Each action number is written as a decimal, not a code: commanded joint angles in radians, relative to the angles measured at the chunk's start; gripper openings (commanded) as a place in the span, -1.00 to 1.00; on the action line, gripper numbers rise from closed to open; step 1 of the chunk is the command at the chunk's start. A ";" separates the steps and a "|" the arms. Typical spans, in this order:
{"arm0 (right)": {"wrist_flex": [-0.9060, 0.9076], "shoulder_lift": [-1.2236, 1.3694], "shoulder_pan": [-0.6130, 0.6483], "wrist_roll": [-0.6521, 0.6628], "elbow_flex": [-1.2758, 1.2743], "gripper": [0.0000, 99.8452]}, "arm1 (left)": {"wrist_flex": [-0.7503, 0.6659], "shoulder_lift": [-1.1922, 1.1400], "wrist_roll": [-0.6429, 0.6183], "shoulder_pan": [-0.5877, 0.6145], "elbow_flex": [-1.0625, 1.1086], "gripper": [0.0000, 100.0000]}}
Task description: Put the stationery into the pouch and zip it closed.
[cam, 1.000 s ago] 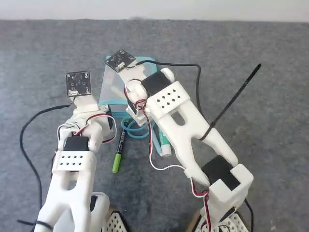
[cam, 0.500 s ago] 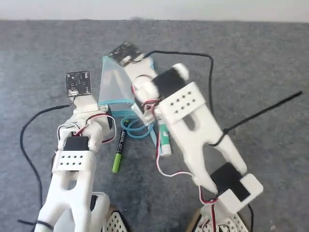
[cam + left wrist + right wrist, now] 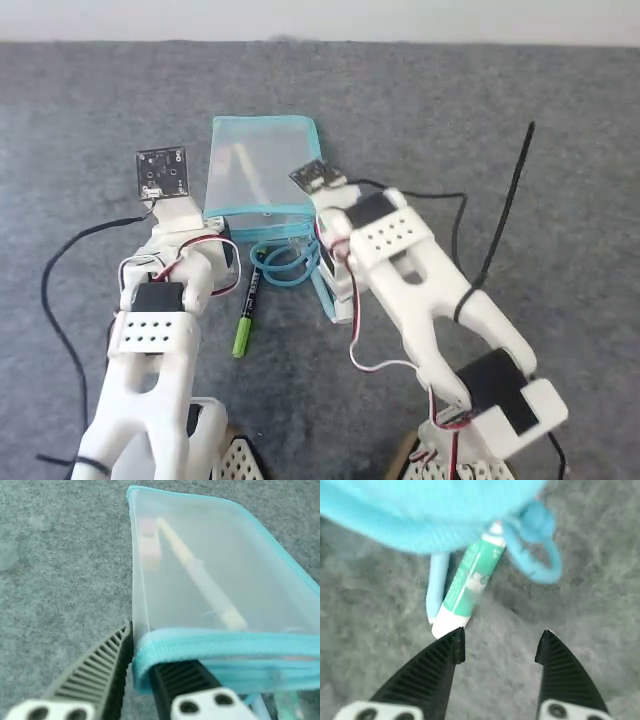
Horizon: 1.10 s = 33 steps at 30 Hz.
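Robotics lab or hobby test bench, likely. Evidence:
- grey felt-like mat covering surface [image 3: 560,120]
- plain pale wall [image 3: 400,18] along far edge
- left arm [image 3: 150,335] and right arm [image 3: 400,235] of white printed plastic, servos exposed
- loose wiring [image 3: 44,285]
- bare circuit board [image 3: 162,173] mounted on wrist
- perforated bases [image 3: 240,462] at near edge

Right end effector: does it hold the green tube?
No, the right end effector is open, and the green tube lies free ahead of it.
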<state>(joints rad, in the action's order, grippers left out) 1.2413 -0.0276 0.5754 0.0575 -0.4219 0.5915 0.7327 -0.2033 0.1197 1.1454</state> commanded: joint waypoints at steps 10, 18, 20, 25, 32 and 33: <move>-0.211 -0.071 0.047 -0.166 -0.106 -0.53 | -0.025 0.006 0.008 0.000 -0.012 -0.98; -0.263 0.027 0.096 -0.173 -0.135 -0.53 | -0.025 0.006 0.008 0.000 -0.012 -0.98; -0.271 0.058 0.090 -0.172 -0.135 -0.53 | -0.025 0.006 0.008 0.000 -0.010 -0.98; -0.254 0.088 0.088 -0.172 -0.138 -0.74 | -0.025 0.006 0.008 0.000 -0.010 -0.98; -0.206 0.077 0.077 -0.018 -0.135 -0.98 | -0.025 0.006 0.008 0.002 -0.010 -0.98; -0.191 0.062 0.077 0.043 -0.135 -0.99 | -0.025 0.006 0.009 0.002 -0.010 -0.98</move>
<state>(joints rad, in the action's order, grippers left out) 1.0081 0.0598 0.6536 -0.0422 -0.5585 0.5915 0.7327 -0.2033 0.1197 1.1454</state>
